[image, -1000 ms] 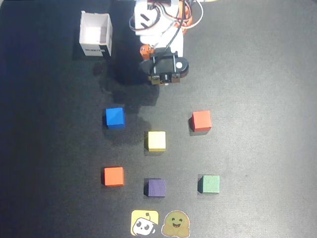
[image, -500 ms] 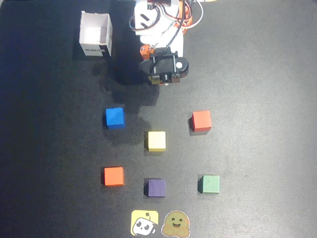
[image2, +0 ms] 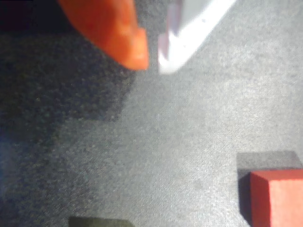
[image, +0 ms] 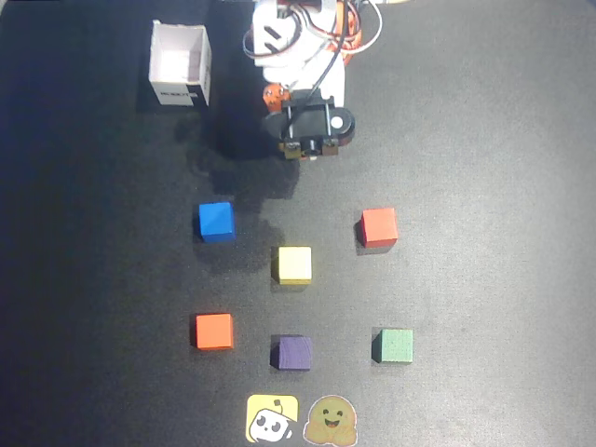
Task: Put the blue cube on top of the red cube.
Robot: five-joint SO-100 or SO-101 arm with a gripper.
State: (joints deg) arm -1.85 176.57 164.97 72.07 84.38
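Since the blue cube (image: 216, 222) sits apart from the red cube (image: 379, 226), nothing is stacked; gripper (image2: 152, 64) is seen nearly closed & empty, approx. all steps left.

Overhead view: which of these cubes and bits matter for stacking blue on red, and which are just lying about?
Job:
blue cube
red cube
gripper

Lying about:
yellow cube
orange cube
purple cube
green cube
white box
two stickers
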